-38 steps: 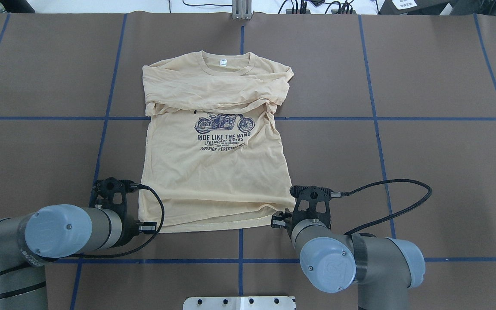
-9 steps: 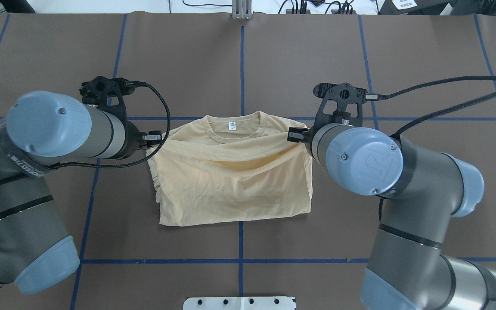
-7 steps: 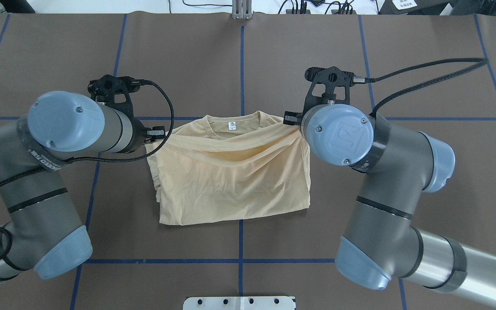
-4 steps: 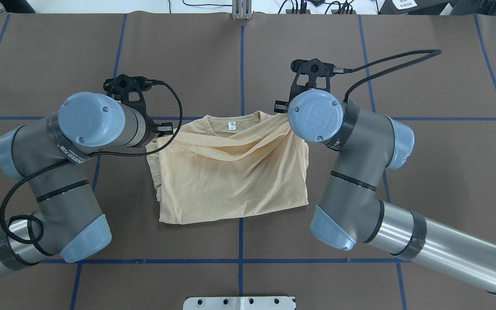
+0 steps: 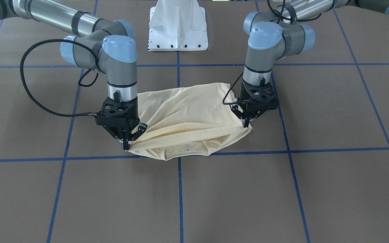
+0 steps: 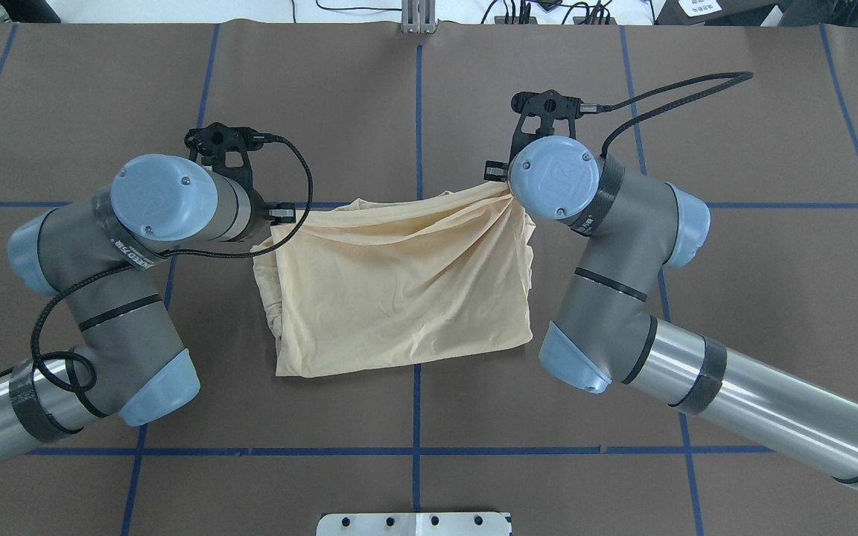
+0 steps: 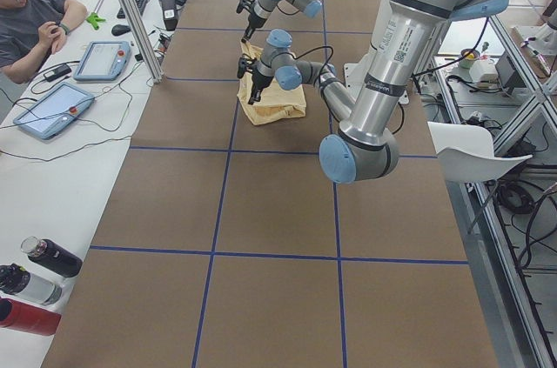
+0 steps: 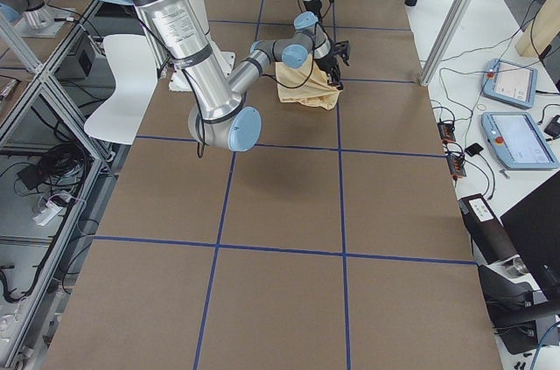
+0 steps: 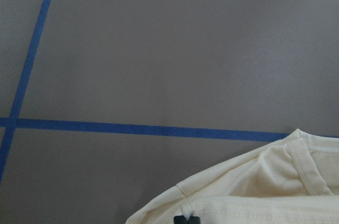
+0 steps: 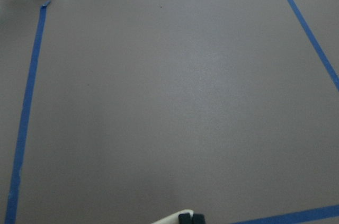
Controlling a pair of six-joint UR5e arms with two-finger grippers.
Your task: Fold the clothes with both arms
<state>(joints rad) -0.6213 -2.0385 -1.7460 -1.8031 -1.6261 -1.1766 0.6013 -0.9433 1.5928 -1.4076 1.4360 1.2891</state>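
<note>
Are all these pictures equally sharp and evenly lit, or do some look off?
Overhead view: crisp, even light, only faint shadows beside the shirt. Right wrist view: a pale sheen on the table cover. Left wrist view: a bit soft and grainy. Side views: wide-angle, so upright posts lean.

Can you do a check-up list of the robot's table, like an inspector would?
Surface: brown mat with blue tape grid, lying flat.
Job's things: cream shirt folded in half, top layer lifted at two corners and sagging between; neck label peeks out underneath.
Clutter: nothing seen.
Grippers: left gripper and right gripper each shut on a shirt corner.
Cables: a black cable loops from each wrist.
Surroundings: white pedestal base; person at a side desk with tablets; bottles.
</note>
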